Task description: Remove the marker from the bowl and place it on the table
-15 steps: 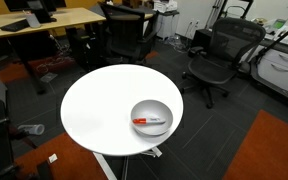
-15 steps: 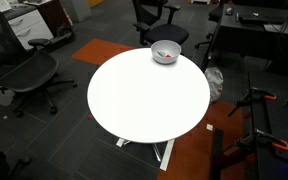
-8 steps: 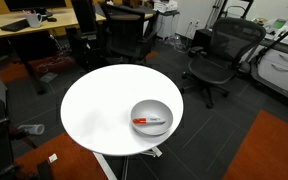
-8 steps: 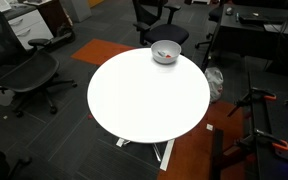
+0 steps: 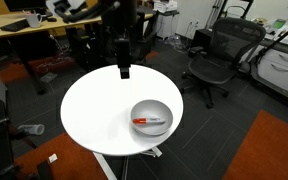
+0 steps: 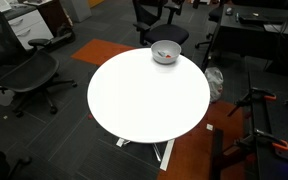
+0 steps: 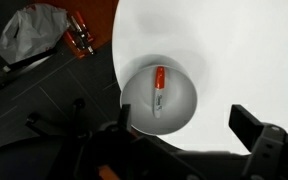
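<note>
The red-orange marker (image 5: 146, 122) lies inside the light grey bowl (image 5: 151, 104), which sits near the edge of the round white table (image 5: 99, 110). The bowl (image 6: 165, 46) and marker (image 6: 162, 55) also show in the other exterior view on the table (image 6: 149, 95). My gripper (image 5: 122, 68) hangs high above the bowl. In the wrist view the bowl (image 7: 179, 105) and marker (image 7: 159, 85) lie below the open, empty gripper (image 7: 184, 125) on the table (image 7: 244, 50).
Black office chairs (image 5: 216, 55) stand around the table, with more of them (image 6: 29, 70) in an exterior view. A wooden desk (image 5: 44, 20) is behind. A crumpled plastic bag (image 7: 34, 30) lies on the floor.
My arm and gripper have come further into an exterior view high above the bowl. The bowl and marker have not moved.
</note>
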Tool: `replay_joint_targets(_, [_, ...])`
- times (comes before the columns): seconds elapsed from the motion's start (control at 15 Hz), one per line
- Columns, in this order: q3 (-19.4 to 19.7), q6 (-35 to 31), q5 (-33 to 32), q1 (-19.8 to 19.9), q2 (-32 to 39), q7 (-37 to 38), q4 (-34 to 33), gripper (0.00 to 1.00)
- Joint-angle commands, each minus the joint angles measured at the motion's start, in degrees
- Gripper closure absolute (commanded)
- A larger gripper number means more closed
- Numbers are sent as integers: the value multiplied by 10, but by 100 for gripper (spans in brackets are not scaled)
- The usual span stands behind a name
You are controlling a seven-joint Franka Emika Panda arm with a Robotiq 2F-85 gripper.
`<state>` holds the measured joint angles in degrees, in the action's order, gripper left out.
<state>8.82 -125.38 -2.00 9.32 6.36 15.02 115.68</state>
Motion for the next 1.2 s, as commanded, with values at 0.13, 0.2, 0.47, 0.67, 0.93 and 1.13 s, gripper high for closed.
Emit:
replay_joint_targets(0.13, [15, -8, 13, 4, 84, 0, -27, 0])
replay_joint_targets(0.2, [14, -13, 20, 4, 94, -5, -23, 0])
replay_joint_targets(0.47, [17, -5, 12, -1, 100, -1, -14, 0])
replay_joint_targets(0.67, [17, -5, 12, -1, 102, -1, -16, 0])
replay_joint_targets(0.93, [16, -11, 12, 2, 128, -16, -40, 0])
replay_joint_targets(1.13, [15, -35, 10, 5, 155, -35, -58, 0])
